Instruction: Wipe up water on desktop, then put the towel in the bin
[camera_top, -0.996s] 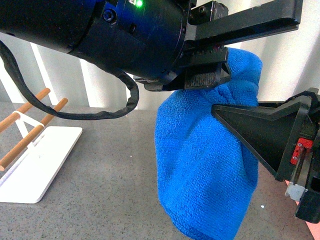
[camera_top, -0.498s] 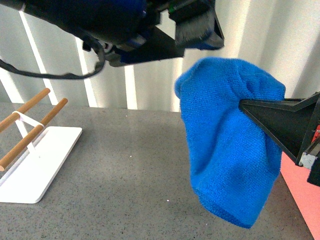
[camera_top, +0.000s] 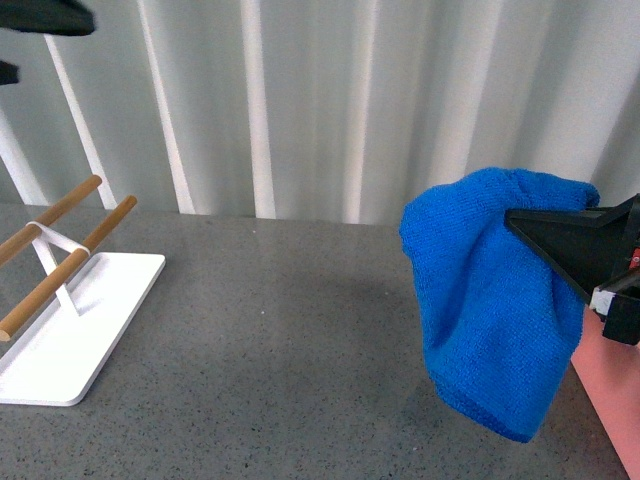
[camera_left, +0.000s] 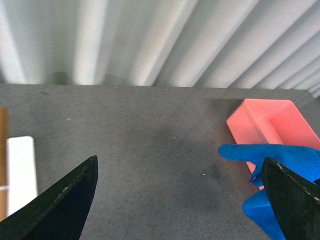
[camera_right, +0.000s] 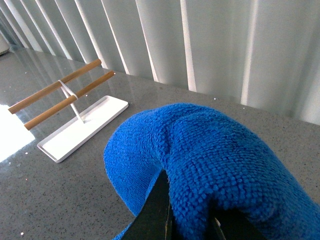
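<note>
A bright blue towel (camera_top: 495, 300) hangs in the air on the right side of the scene, draped over and pinched between the jaws of the right gripper (camera_top: 530, 225), which reaches in from the right edge. The cloth folds over the black fingers and droops in a thick, floppy bundle above a dark grey speckled desk (camera_top: 270, 330). Just beside it, at the desk's right edge, stands a salmon-pink bin (camera_left: 242, 132) with straight walls; the towel is next to the bin's near corner and not inside it. In the left wrist view the left gripper (camera_left: 177, 200) is held high above the desk, its jaws spread wide with nothing between them. On the left of the desk, well apart from the towel, sits a flat white tray (camera_top: 110, 310) carrying two wooden rods (camera_top: 60, 210) on a thin white stand. Pale vertical pleated panels (camera_top: 330, 100) fill the background behind the desk.
</note>
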